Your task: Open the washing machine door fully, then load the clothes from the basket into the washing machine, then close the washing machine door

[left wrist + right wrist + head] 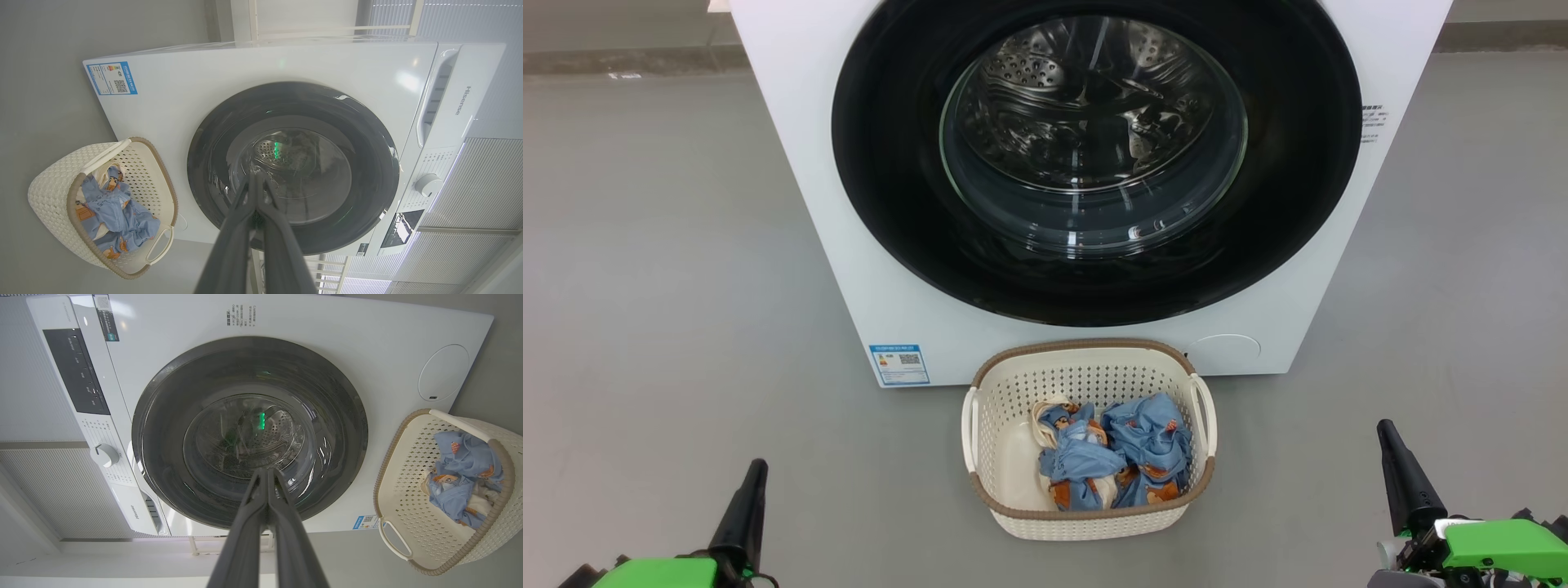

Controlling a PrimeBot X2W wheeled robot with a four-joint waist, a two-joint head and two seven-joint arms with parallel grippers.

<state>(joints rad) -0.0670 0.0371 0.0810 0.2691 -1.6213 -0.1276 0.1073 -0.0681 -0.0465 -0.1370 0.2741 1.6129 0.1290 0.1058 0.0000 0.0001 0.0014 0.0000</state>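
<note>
Facing the shut washing machine door (pixel 1094 155), clothes (pixel 1119 457) in the basket (pixel 1086 347) near it, left end effector (pixel 754 472) and right end effector (pixel 1387 433) are pinched closed, empty; opening the door, not yet begun, likely needs an edge hold.

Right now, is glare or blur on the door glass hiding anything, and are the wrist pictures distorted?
Head view: even light, sharp; streaky highlights on the washing machine door, drum readable. Left wrist view: sideways, wide-angle skews the washing machine; green glint on the glass; left gripper soft up close. Right wrist view: same skew and glint; basket sharp.
</note>
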